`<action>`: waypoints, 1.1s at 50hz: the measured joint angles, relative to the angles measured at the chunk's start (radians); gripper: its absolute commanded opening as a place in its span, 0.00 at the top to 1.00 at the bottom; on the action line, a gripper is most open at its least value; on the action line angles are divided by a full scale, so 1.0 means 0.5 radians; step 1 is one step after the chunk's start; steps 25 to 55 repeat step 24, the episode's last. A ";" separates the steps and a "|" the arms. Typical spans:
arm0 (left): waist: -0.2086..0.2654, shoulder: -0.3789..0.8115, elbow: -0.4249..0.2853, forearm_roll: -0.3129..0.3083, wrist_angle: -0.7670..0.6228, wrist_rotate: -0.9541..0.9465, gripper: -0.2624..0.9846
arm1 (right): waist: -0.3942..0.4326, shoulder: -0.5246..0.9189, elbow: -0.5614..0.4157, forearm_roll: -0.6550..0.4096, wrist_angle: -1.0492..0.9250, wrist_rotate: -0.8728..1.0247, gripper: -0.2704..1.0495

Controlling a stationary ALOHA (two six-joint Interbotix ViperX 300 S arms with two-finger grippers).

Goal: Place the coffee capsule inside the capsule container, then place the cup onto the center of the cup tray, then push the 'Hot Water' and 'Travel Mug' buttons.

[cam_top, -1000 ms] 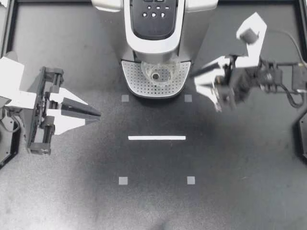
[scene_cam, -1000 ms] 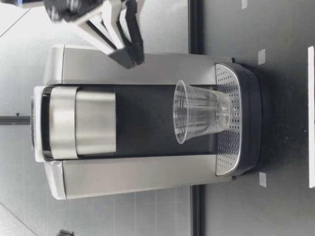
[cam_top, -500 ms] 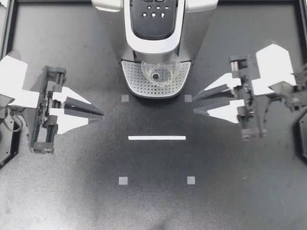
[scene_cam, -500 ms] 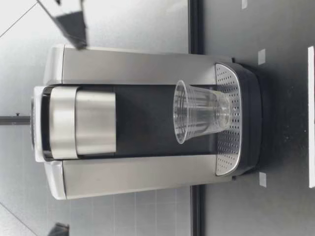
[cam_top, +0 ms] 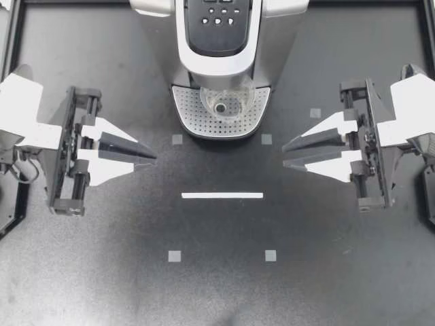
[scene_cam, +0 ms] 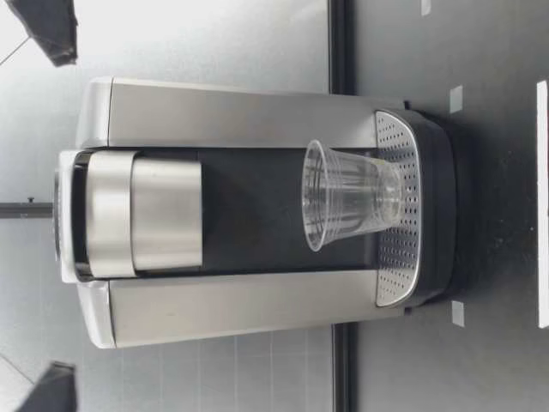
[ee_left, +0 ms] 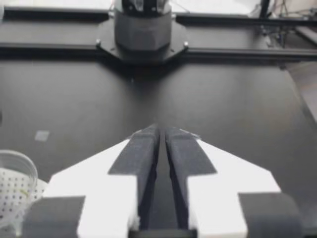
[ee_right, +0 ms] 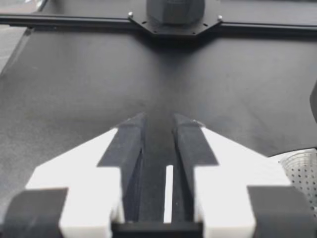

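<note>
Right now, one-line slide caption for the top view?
Clear cup stands on the cup tray of the coffee machine; left gripper and right gripper flank it, both empty.

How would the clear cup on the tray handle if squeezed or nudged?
The cup looks thin and clear, so probably light and apt to buckle when squeezed. Its base is narrower than its rim, so a high nudge might tip it.

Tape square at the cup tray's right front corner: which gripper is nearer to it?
Right. My right gripper hovers just beside the tape square, pointing toward it. My left gripper sits well off, past the cup tray's opposite front corner.
</note>
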 measured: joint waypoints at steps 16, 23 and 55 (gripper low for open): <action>-0.003 0.003 -0.025 0.000 -0.009 0.043 0.66 | 0.006 -0.034 -0.003 0.006 0.003 0.000 0.54; -0.003 0.003 -0.028 0.000 -0.009 0.046 0.66 | 0.006 -0.028 -0.003 0.006 0.006 0.000 0.54; -0.003 0.003 -0.028 0.000 -0.009 0.049 0.66 | 0.006 -0.028 -0.003 0.006 0.009 0.000 0.54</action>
